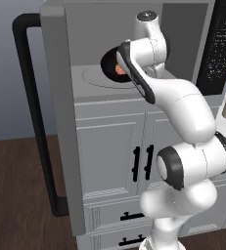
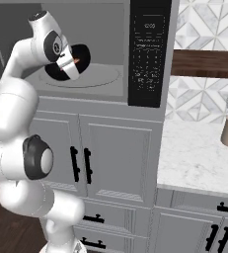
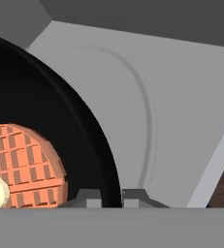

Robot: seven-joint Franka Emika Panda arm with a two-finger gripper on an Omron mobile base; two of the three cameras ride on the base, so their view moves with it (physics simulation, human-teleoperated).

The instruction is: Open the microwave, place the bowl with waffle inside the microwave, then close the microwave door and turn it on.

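glossy black bowl (image 3: 60, 126) sits inside the microwave (image 2: 100, 29) cavity over the round glass turntable (image 3: 147, 121), its rim pinched between the gripper (image 3: 112, 196) fingertips at 6 o'clock in the hand view. risk: the thin smooth rim may slip or tilt on release, sliding the grid-textured orange-brown waffle (image 3: 24, 167) out. microwave door (image 1: 60, 122) stands open.

Even, soft rendered light; sharp, no glare

The microwave (image 1: 134, 29) door (image 1: 60, 122) stands open; the tilted black bowl (image 3: 60, 121) with the waffle (image 3: 24, 164) is above the turntable (image 2: 98, 76).
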